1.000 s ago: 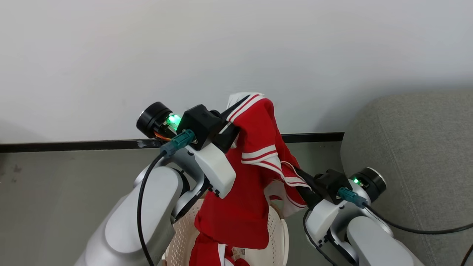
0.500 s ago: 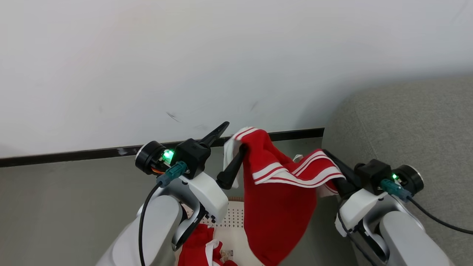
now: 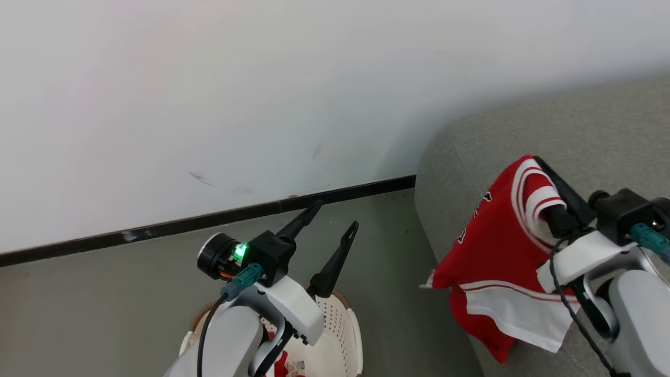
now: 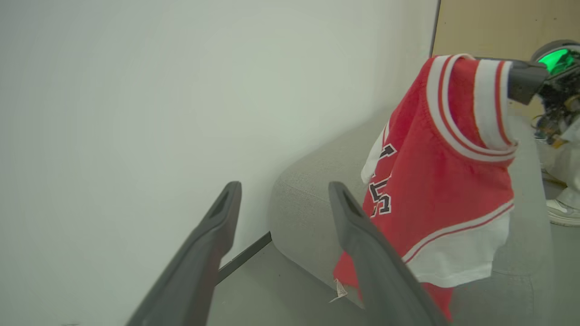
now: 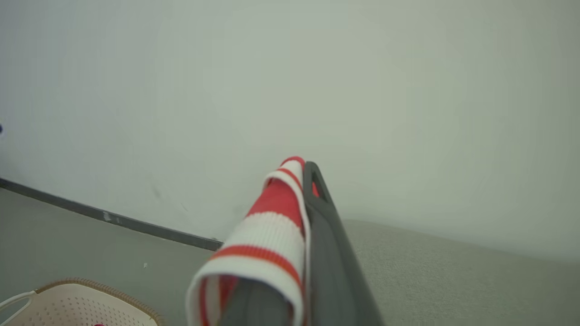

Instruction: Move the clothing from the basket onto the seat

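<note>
A red jersey (image 3: 497,246) with white bands hangs from my right gripper (image 3: 535,161), which is shut on its striped band (image 5: 272,226). It dangles over the left edge of the grey seat (image 3: 576,125). Dark letters show on the jersey (image 4: 435,172) in the left wrist view. My left gripper (image 3: 336,214) stands open and empty above the cream basket (image 3: 356,335), well left of the jersey. More red clothing (image 3: 280,362) lies in the basket, mostly hidden by my left arm. The left wrist view shows the open gripper (image 4: 284,190) pointing toward the seat (image 4: 308,199).
A white wall with a dark baseboard (image 3: 209,220) runs behind the grey floor (image 3: 104,293). The basket's brown rim (image 5: 95,287) shows at the lower left of the right wrist view. A white shoe (image 4: 562,210) stands beyond the seat.
My left gripper has opened and let go of the jersey. The right gripper, still shut on it, has carried it rightward over the seat's edge. The head camera has turned right.
</note>
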Controlling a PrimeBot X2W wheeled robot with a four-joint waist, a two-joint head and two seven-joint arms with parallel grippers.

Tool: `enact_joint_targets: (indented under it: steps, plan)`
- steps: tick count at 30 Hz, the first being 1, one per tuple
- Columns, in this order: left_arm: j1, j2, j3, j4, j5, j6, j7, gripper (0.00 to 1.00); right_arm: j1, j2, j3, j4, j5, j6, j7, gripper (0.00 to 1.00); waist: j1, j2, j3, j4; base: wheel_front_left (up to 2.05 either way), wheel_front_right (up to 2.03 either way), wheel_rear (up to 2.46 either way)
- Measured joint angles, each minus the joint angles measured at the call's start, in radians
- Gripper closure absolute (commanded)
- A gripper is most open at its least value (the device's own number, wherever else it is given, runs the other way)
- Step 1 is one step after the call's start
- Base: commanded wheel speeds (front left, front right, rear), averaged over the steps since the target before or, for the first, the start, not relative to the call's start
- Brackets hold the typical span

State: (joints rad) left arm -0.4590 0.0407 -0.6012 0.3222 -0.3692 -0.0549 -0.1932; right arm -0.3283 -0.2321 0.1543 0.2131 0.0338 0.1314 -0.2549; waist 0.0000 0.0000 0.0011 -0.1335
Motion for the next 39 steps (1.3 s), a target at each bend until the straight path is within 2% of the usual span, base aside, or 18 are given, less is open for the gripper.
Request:
enact_joint_targets:
  steps: [11,22,27,32,39]
  plan:
    - [0.039,0.0,-0.038,0.017,-0.001,0.0,-0.029,0.0,0.09,-0.036,-0.113,-0.11,0.002,0.0,0.0,1.0,0.0,0.0,-0.003,-0.097,0.0,0.0,0.0]
    - [0.08,0.001,-0.071,0.016,-0.001,-0.01,-0.039,0.0,0.176,-0.081,-0.148,-0.195,0.001,0.0,0.026,1.0,0.0,0.0,-0.011,-0.193,0.0,0.0,0.0]
    - [0.103,0.0,-0.082,0.001,-0.001,-0.009,-0.047,0.0,0.213,-0.113,-0.129,-0.231,0.004,0.0,0.059,1.0,0.0,0.0,-0.014,-0.244,0.0,0.0,0.0]
    - [0.106,0.0,-0.08,-0.009,-0.001,0.001,-0.048,0.0,0.201,-0.127,-0.058,-0.236,0.056,0.0,0.07,1.0,0.0,0.0,-0.01,-0.281,0.0,0.0,0.0]
    - [0.125,0.002,-0.053,-0.029,0.001,0.035,-0.051,0.0,0.0,-0.136,0.016,-0.232,0.162,0.0,0.093,1.0,0.0,0.0,0.015,-0.315,0.0,0.0,0.0]
